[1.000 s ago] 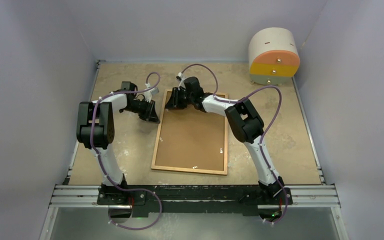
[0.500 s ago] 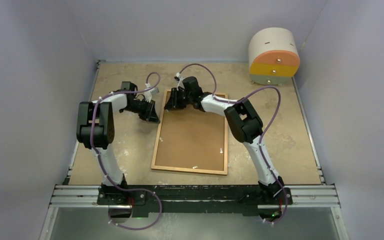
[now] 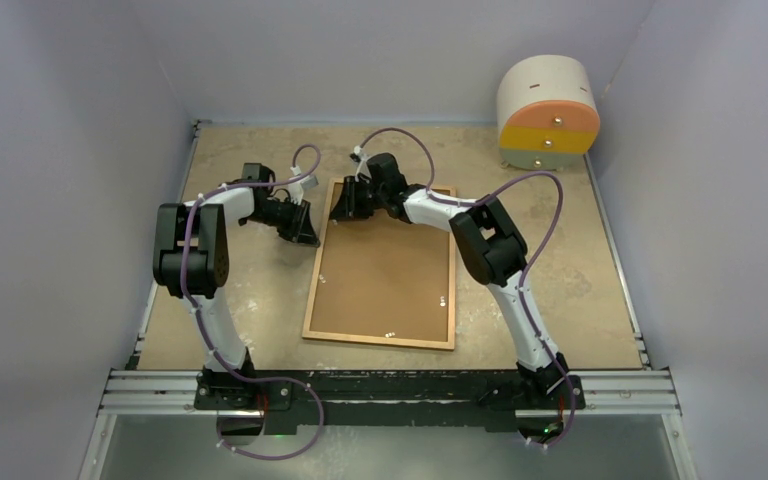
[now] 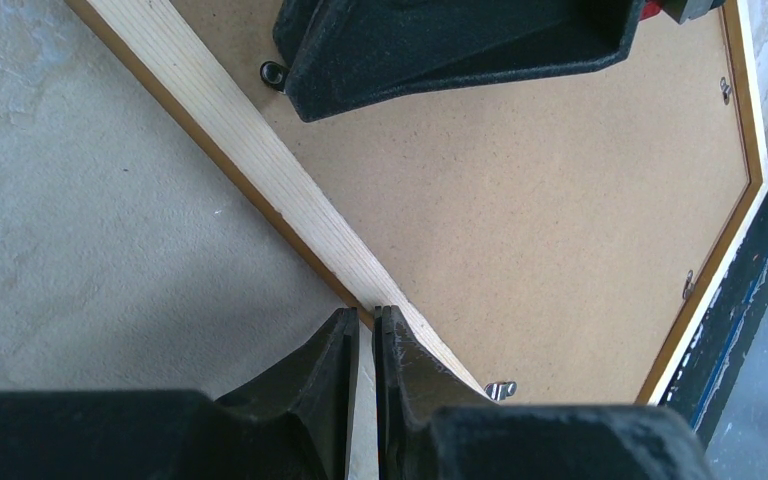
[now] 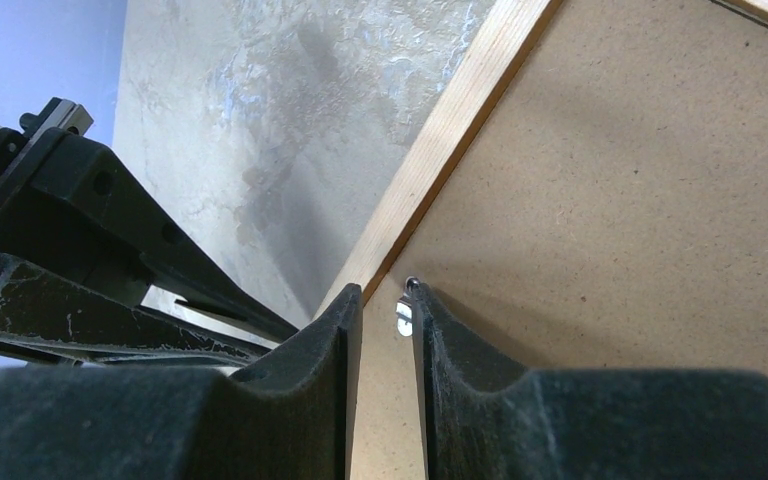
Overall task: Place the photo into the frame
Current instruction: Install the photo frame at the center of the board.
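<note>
- The frame (image 3: 380,341) lay face-down on the counter (image 3: 250,290), its brown backing board (image 3: 385,265) uppermost inside the rails. The photo showed in no view, so whether it lay under that board could not be told.
- The right tool (image 3: 345,207) hung over the frame's far corner on the left arm's side. Its fingers were clenched to a thin slit, and a small metal tab (image 5: 403,318) showed in that slit; contact could not be judged.
- The left tool (image 3: 305,232) sat at the frame's long outer edge near that corner, likewise clenched and grasping nothing visible.
- The step looked like turning the tab off the board. It probably called for a short, low sideways sweep, pushing along the board rather than down. The left tool could brace the rail against sliding.
</note>
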Robot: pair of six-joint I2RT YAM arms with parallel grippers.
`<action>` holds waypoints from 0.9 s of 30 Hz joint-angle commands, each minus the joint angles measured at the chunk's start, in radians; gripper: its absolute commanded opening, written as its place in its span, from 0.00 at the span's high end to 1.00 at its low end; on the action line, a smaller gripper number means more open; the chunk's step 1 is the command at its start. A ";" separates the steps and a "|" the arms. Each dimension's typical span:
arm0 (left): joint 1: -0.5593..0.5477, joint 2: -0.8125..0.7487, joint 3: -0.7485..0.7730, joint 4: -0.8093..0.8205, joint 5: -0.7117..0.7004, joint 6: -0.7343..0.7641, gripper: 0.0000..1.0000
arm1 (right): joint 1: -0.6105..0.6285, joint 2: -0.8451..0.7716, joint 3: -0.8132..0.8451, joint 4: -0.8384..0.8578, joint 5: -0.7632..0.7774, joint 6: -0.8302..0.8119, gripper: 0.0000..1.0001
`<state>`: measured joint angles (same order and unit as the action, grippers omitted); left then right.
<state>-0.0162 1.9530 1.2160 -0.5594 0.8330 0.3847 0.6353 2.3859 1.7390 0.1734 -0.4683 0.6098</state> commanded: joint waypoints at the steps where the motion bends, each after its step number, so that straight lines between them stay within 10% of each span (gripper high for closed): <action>1: -0.016 0.032 0.002 -0.005 -0.071 0.041 0.86 | -0.001 -0.025 -0.036 -0.061 -0.009 -0.014 0.72; 27: -0.027 0.042 0.001 0.003 -0.074 0.041 0.87 | 0.041 -0.004 -0.052 -0.004 -0.032 0.072 0.73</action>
<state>-0.0208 1.9530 1.2201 -0.5648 0.8299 0.3851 0.6552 2.3604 1.6684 0.2295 -0.4938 0.6731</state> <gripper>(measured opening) 0.134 0.270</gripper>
